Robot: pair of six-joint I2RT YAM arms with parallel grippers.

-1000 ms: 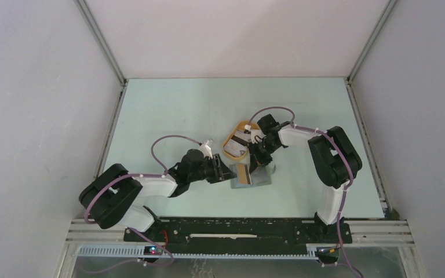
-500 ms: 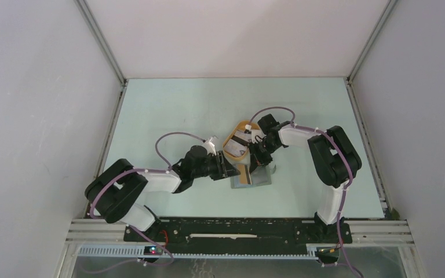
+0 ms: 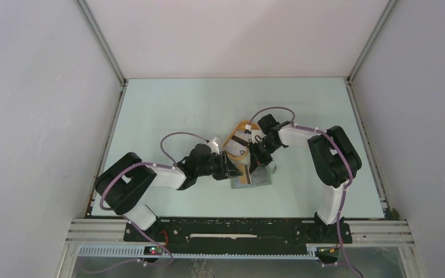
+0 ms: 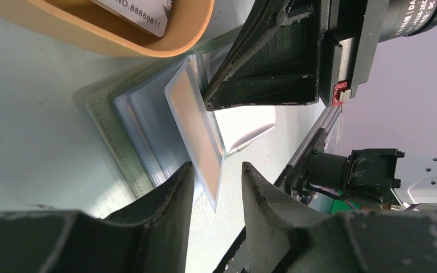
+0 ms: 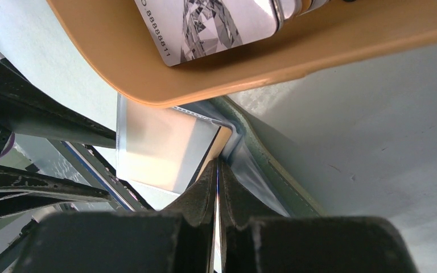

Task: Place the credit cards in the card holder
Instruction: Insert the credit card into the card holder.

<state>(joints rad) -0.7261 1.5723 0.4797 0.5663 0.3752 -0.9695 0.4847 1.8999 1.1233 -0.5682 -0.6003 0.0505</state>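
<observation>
Near the middle of the table [image 3: 168, 116] the orange tray [image 3: 227, 146] holds a printed credit card [image 5: 216, 23]. Just beside it, toward the near edge, lies the opened card holder [image 4: 99, 114]. A whitish card [image 4: 196, 122] stands tilted in its clear pocket. The right gripper [image 5: 217, 170] is pinched tight on that pocket's flap. The left gripper [image 4: 216, 173], jaws narrowly apart, straddles the whitish card's corner.

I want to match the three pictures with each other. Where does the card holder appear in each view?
Top external: the card holder lies near the middle of the picture, just below the orange tray.
Left wrist: left of centre; its grey-green edge runs down below the tray.
Right wrist: centre, its edge slanting to the lower right under the tray's rim.
Shared landmark: the orange tray.
</observation>
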